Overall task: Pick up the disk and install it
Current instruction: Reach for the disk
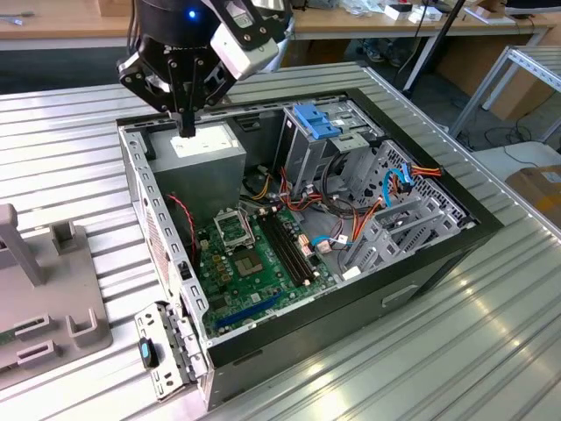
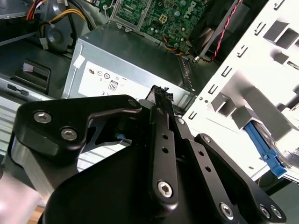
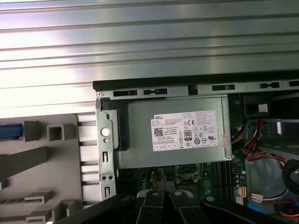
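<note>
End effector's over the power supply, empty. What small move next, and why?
Probably shift toward the grey fixture: the end effector hangs shut and empty above the power supply, and a blue edge, possibly the disk's frame, shows at that fixture.

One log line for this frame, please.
gripper: shut, nothing held | position: over grey labelled box, contact unclear | computer case: open on table
</note>
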Robot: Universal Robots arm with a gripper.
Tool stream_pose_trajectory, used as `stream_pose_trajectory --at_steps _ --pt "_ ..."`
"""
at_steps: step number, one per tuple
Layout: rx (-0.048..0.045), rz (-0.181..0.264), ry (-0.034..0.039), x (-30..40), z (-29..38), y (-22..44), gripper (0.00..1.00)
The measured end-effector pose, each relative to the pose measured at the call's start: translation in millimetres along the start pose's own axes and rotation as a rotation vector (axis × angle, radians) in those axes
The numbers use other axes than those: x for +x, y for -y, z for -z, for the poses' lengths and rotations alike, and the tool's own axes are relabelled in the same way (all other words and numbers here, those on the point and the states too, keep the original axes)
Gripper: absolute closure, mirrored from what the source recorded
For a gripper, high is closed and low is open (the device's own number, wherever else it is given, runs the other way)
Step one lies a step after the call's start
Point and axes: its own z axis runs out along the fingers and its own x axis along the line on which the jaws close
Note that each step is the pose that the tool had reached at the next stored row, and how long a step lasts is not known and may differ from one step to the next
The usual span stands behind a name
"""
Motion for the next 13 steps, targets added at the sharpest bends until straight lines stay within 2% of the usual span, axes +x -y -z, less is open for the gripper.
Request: stream_pose_trajectory --at_steps 5,8,13 --pt "0.0000 0.000 0.0000 3.5 0.1 0.3 0.89" --pt "0.0000 0.000 0.0000 11.3 0.3 0.9 0.89" --pt "0.0000 0.000 0.0000 17.2 0.5 1.3 0.89"
